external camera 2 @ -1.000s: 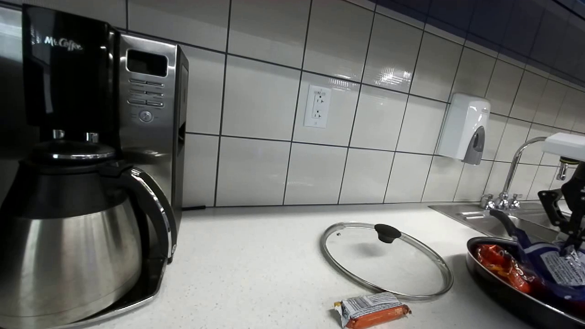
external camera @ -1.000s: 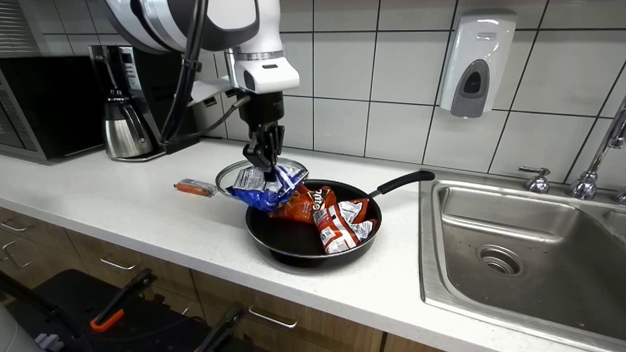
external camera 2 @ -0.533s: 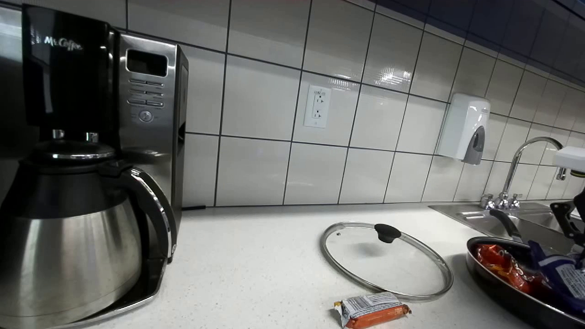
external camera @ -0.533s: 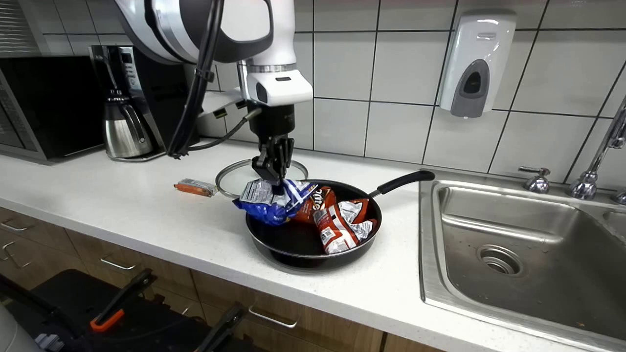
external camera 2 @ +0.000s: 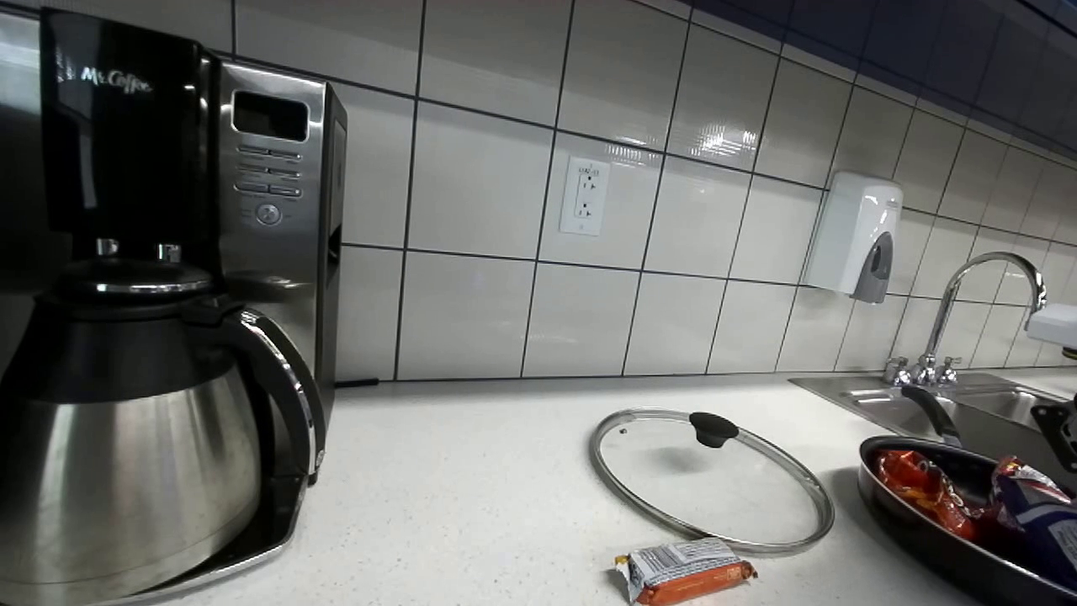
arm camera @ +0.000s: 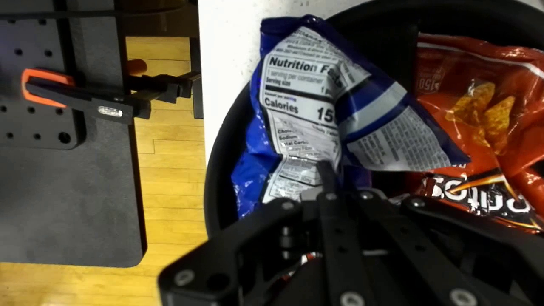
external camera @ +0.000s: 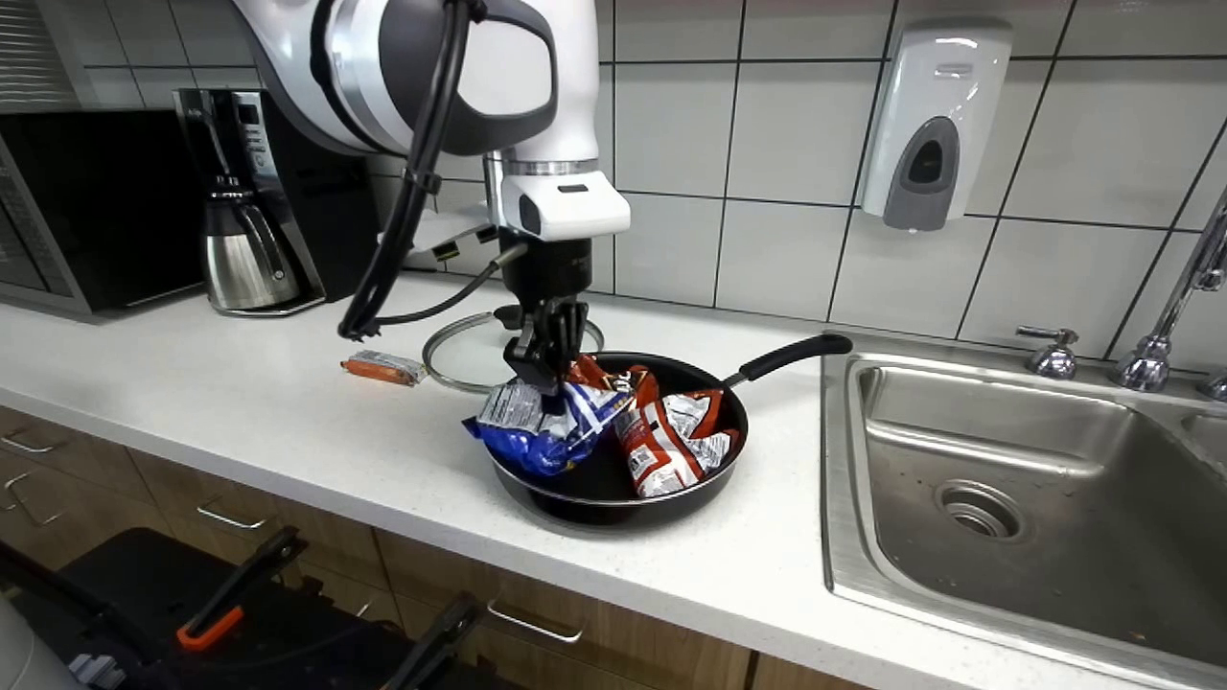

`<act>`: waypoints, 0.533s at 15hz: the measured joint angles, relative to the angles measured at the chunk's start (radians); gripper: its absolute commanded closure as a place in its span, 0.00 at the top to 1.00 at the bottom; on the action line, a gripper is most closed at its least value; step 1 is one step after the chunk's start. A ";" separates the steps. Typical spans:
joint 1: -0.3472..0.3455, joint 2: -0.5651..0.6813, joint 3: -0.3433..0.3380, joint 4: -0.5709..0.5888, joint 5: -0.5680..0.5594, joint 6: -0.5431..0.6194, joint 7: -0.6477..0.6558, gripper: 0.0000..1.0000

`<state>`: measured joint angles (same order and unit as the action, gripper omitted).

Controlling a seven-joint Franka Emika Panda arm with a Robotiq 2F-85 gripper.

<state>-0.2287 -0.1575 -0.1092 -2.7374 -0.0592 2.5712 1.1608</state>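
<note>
Clock laid over the pan (external camera: 623, 514) as that exterior view shows it. Gripper (external camera: 550, 395): narrow, pinching the upper part of the blue bag (external camera: 537, 450). Bag sits tilted at 9 o'clock in the pan, one corner poking out past the rim. Can't tell if it bears on the pan floor; underside hidden.

Progress, my read: well along. Done: Doritos bag (arm camera: 480, 123) lies at 12 o'clock in the pan, red-and-white bag (external camera: 659, 450) at 3 o'clock, neither in the grip. Left: blue bag looks lowered far enough to count as inside, but isn't released yet. Outside the pan: glass lid (external camera 2: 673, 471), off, around 10 to 11 o'clock, knob up; orange-wrapped bar (external camera: 381, 367) past it, between 9 and 10 o'clock, close to the lid edge.

Counts: blue bag, 1. Doritos bag, 1. Red-and-white bag, 1; folds overlap, so an extra red one underneath can't be ruled out. Orange-wrapped bar, 1. Pan, 1, handle at 2 o'clock. Glass lid, 1. Coffee maker (external camera 2: 139, 185), 1, at 10 o'clock. Sink (external camera: 846, 479), 1, at 3 o'clock. Soap dispenser (external camera: 935, 125), 1, on the wall at 1 to 2 o'clock.
</note>
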 measured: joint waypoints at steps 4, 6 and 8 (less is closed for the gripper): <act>-0.007 0.018 -0.013 0.001 -0.013 0.000 0.000 0.00; -0.007 0.033 -0.013 0.004 -0.013 0.003 0.000 0.00; -0.007 0.048 -0.014 0.008 -0.013 0.007 0.000 0.00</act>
<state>-0.2359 -0.1095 -0.1234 -2.7296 -0.0719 2.5784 1.1608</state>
